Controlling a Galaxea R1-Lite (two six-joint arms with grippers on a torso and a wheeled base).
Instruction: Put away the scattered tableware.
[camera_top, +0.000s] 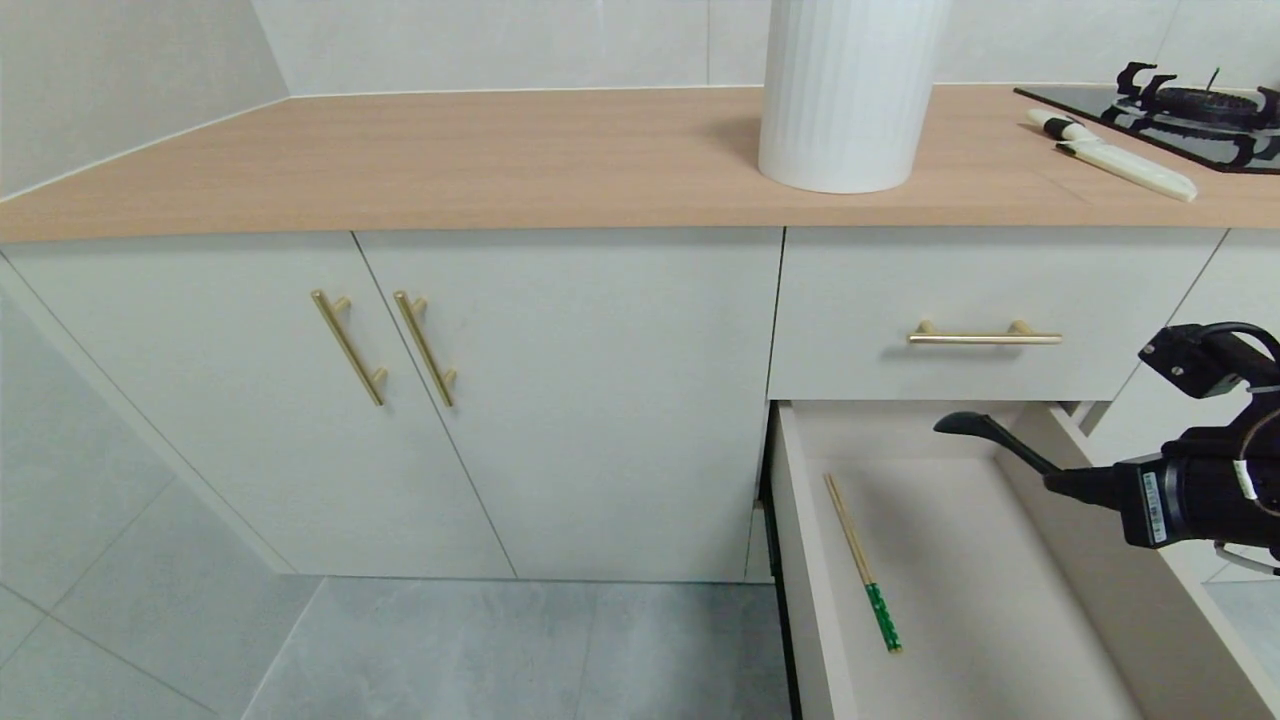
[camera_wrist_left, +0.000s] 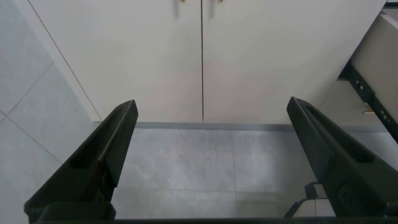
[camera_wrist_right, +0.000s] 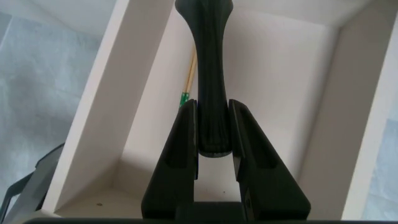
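My right gripper (camera_top: 1085, 486) hangs over the open drawer (camera_top: 800, 520), shut on the handle of a black spoon (camera_top: 985, 433). The spoon's bowl points toward the drawer's back. In the right wrist view the fingers (camera_wrist_right: 180, 134) clamp the spoon (camera_wrist_right: 208, 62) handle above the drawer floor (camera_wrist_right: 280, 106). A pair of wooden chopsticks with green ends (camera_top: 862, 565) lies along the drawer's left side, also seen as the chopsticks (camera_wrist_right: 188, 84) beside the spoon handle. My left gripper (camera_wrist_left: 212, 109) is open with nothing between its fingers, low over the grey floor and facing the cabinet doors.
A tall white ribbed container (camera_top: 845, 90) stands on the wooden countertop (camera_top: 450, 160). A pale knife (camera_top: 1120, 160) lies near the black stove (camera_top: 1190, 110) at the right. A shut drawer with a gold handle (camera_top: 985, 338) sits above the open one. Two cabinet doors (camera_top: 400, 400) are shut.
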